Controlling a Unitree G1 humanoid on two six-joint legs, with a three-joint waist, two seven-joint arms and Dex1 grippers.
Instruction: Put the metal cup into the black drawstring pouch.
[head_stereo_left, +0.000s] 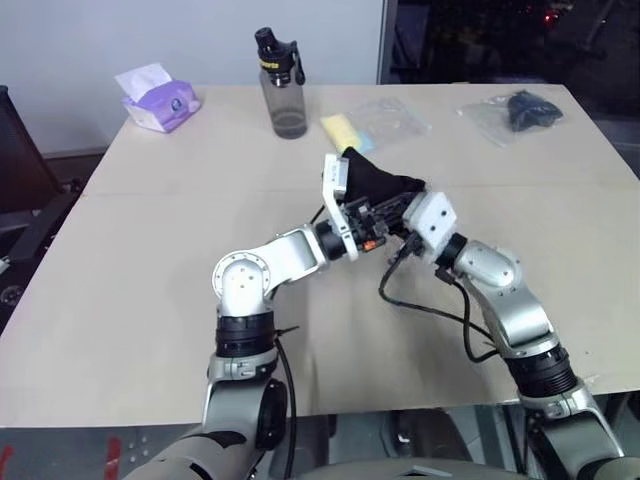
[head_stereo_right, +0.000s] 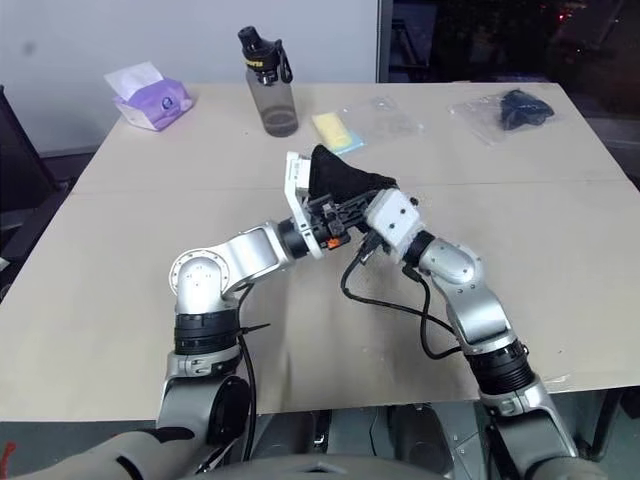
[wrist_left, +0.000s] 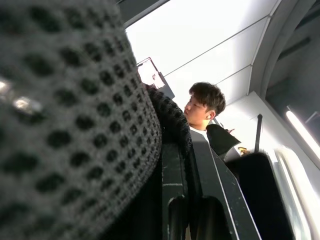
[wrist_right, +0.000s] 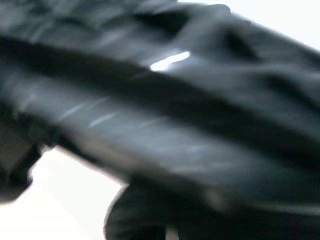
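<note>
L gripper (head_stereo_left: 372, 222) & R gripper (head_stereo_left: 398, 212) meet over mid desk (head_stereo_left: 150, 300), raised off the surface, both clamped tight on the black drawstring pouch (head_stereo_left: 375, 185) from opposite sides. Pouch hangs between them, bunched, peaking up toward the far edge, not touching the desk. L wrist view: coarse mesh fabric of pouch right against the cam, L fingers (wrist_left: 172, 190) pinched on its edge; a person (wrist_left: 207, 112) seen behind, under a pale ceiling. R wrist view: dark folds of pouch pressed close, blurred. Metal cup: can't tell where it is.

Outward: just beyond the pouch twd far edge, a yellow item (head_stereo_left: 340, 130) next to a clear plastic bag (head_stereo_left: 390, 115). Grey bottle w/ black cap (head_stereo_left: 282, 85) upright near far edge, left of those. Purple tissue pack (head_stereo_left: 158, 100) at far-left corner. Dark item in clear bag (head_stereo_left: 520, 108) at far-right corner, well apart from the rest
</note>
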